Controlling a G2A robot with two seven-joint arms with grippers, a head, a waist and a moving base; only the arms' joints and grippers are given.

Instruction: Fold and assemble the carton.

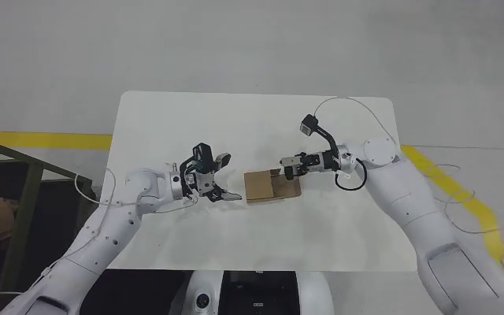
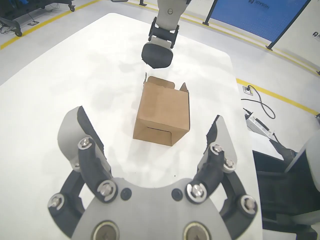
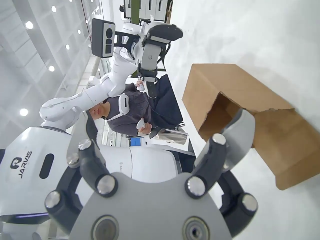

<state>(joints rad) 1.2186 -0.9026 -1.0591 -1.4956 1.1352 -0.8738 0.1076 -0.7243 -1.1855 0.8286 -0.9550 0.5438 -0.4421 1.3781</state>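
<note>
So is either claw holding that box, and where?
Nothing is held: left gripper open short of the carton, right gripper open by its open end.

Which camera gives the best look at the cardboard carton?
The left wrist view: the whole carton sits unblocked, flaps and slot visible. The top view shows the carton small; the right wrist view, mostly its open end, close up.

a pale grey floor (image 1: 236,47), crossed by yellow tape lines (image 1: 55,141), surrounds the white surface (image 1: 173,118). blue partition panels (image 2: 262,8) on black feet stand along one side, with a power strip (image 2: 258,125) and black cable (image 2: 261,104) on the floor nearby. a dark green frame (image 1: 27,177) stands off one corner, and round ceiling lights (image 3: 29,25) glow overhead.
</note>
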